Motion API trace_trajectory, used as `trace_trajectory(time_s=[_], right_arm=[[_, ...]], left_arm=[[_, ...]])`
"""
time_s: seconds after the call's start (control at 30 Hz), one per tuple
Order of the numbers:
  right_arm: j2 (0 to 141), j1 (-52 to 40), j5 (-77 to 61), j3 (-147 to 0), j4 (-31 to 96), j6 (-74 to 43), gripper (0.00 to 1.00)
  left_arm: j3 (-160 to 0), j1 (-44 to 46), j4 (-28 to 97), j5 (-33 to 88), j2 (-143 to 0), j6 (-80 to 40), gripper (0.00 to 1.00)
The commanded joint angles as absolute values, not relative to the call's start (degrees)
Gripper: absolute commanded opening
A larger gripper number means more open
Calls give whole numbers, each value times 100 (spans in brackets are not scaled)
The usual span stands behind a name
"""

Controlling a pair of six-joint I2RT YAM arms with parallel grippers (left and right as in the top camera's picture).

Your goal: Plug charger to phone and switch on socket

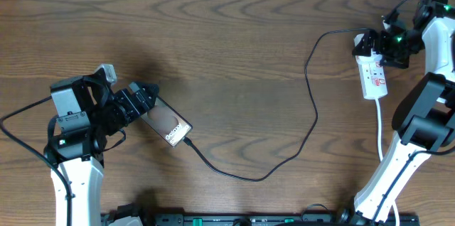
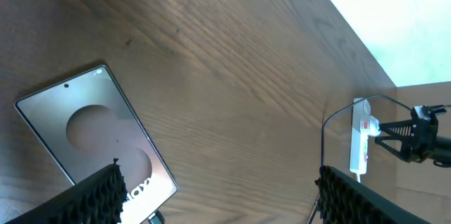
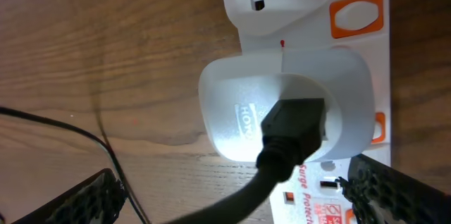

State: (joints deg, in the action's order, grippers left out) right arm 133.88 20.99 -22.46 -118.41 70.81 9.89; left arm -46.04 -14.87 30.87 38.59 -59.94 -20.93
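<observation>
- Starting at the left edge of the worktop (image 1: 227,27): my left gripper (image 2: 218,171) has its jaws spread wide with nothing between them, and it hangs right at the phone (image 1: 166,122).
- The phone lies flat and face up in the left half of the worktop, nearer my own edge and skewed to it. I judge it a rigid, glossy slab that is slippery and easy to scratch. I would pinch it across its long edges, never on the glass.
- The charger (image 1: 313,112) has its plug tip (image 1: 187,141) touching the lettered end of the phone. I cannot tell whether it is fully seated.
- From there the cable runs slack in a wide loop across the middle towards the far right corner. It looks light and limp, so tugging it mid-run would only drag the loop. The stiff plug body is the place to take hold.
- The socket (image 1: 373,77) lies along the right edge near the far right corner. A white adapter (image 3: 232,104) is plugged into it, with the black connector in the adapter.
- My right gripper (image 3: 232,168) is opened wide over the adapter and holds nothing.
- An orange switch (image 3: 358,15) sits just beyond the adapter. The strip seems light plastic and could skid, so I would press straight down.
</observation>
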Motion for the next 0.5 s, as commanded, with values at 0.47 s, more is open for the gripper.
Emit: trace_trajectory(time_s=[0.47], right_arm=[[13482, 2014, -2432, -11089, 6333, 786, 99]], left_arm=[[-4637, -1470, 3127, 3750, -5986, -2016, 85]])
